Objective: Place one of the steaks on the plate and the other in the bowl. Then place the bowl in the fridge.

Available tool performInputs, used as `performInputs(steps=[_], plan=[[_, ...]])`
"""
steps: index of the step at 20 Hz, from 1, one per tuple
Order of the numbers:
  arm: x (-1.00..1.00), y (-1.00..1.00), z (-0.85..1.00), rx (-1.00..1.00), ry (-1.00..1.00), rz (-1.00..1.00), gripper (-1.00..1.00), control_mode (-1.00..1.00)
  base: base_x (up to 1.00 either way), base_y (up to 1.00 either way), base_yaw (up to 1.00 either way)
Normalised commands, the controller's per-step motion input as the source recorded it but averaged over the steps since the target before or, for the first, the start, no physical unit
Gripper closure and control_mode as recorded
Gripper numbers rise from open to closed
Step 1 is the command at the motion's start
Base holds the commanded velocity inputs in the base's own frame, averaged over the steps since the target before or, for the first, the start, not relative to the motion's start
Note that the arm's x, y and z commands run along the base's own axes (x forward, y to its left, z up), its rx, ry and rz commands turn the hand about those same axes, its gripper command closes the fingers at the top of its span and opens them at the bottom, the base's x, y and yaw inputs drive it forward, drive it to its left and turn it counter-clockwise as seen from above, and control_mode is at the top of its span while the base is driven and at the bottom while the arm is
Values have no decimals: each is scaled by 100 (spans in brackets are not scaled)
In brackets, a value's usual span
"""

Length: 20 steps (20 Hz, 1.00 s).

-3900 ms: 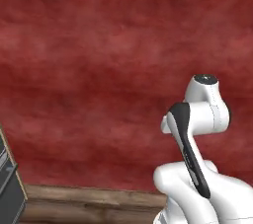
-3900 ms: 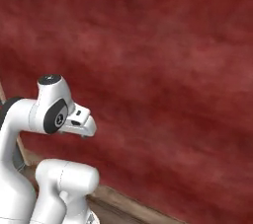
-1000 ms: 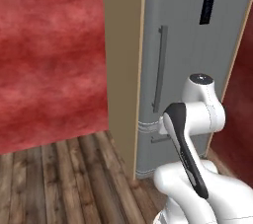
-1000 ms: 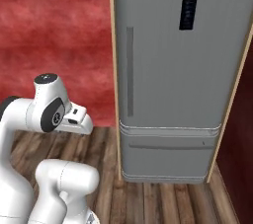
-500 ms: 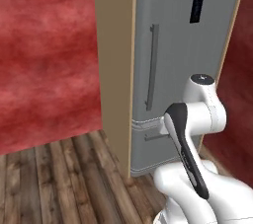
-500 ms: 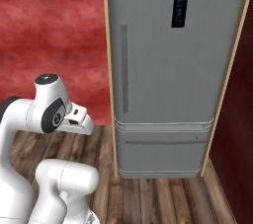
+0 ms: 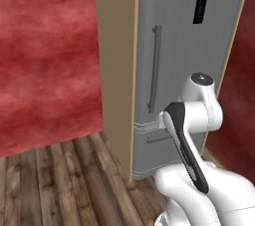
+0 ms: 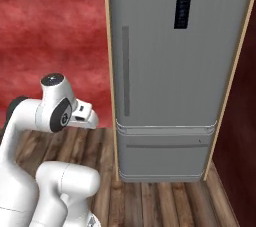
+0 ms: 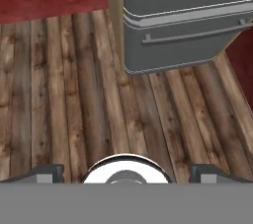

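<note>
The fridge (image 7: pixel 179 70) (image 8: pixel 170 71) stands straight ahead, tall and grey, with its doors shut, a long vertical bar handle (image 7: pixel 154 68) and a small dark display panel (image 8: pixel 182 12). Its lower drawer front (image 9: pixel 183 25) shows at the upper right of the hand view. My gripper (image 9: pixel 128 172) hangs folded in over the wooden floor, well short of the fridge. It is open, and nothing lies between its two dark fingertips (image 9: pixel 47 171). The steaks, the plate and the bowl are out of view.
A tan wood panel (image 7: pixel 117 70) frames the fridge on its left side. Red walls (image 8: pixel 50 31) run off to the left, and a darker red wall (image 8: pixel 247 121) closes in on the right. Brown plank floor (image 9: pixel 74 94) stretches between me and the fridge.
The whole picture has shifted, so the camera has moved with the base: from bare red wall to the fridge, which now looks slightly larger. The arm's pose is unchanged.
</note>
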Motion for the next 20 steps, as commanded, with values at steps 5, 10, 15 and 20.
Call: performInputs(steps=[5, 10, 15, 20], plan=[[78, -30, 6, 5, -6, 8, -100, -100, 0, 0, 0], [99, -46, 18, 14, -12, 0, -100, -100, 0, 0, 0], [99, -11, 0, 12, -18, 0, -100, -100, 0, 0, 0], [56, -9, 16, 4, -8, 0, -100, -100, 0, 0, 0]])
